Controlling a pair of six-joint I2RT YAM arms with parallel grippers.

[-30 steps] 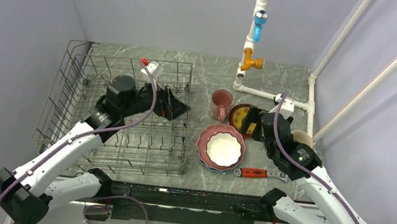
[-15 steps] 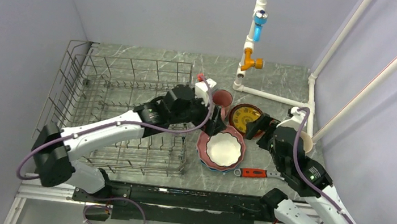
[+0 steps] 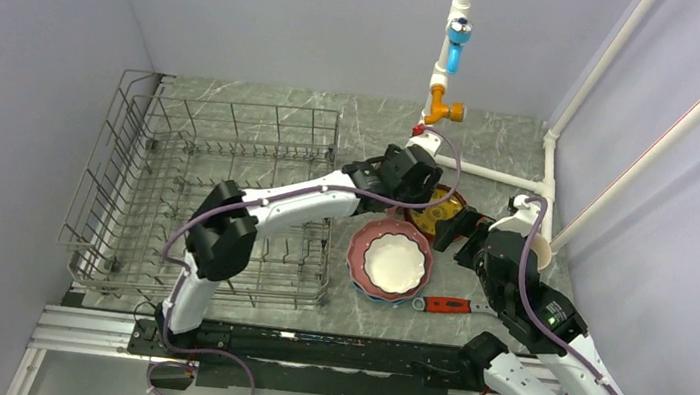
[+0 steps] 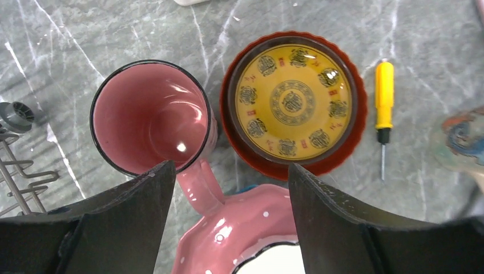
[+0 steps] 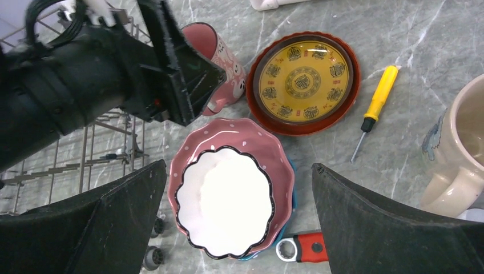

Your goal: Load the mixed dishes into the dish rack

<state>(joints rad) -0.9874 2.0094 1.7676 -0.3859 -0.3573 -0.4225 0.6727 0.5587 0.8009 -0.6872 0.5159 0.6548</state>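
Note:
The pink mug (image 4: 151, 117) stands upright beside the red-brown plate with the yellow centre (image 4: 294, 103). My left gripper (image 4: 228, 168) is open and empty, hovering above the mug's handle; in the top view (image 3: 404, 199) it hides the mug. The white scalloped bowl (image 5: 225, 200) sits in the pink scalloped plate (image 5: 274, 154), with the blue plate's edge (image 5: 292, 171) showing beneath. My right gripper (image 5: 238, 165) is open and empty to the right of this stack. The cream cup (image 5: 456, 148) stands at the right. The dish rack (image 3: 126, 180) at the left holds no dishes.
A yellow screwdriver (image 5: 376, 101) lies between the red-brown plate and the cream cup. A red-handled wrench (image 5: 308, 246) lies just in front of the plate stack. White pipes (image 3: 490, 171) with a blue and orange valve run along the back right.
My left arm has swung right, from inside the rack to above the pink mug. My right gripper has drawn back a little from the red-brown plate.

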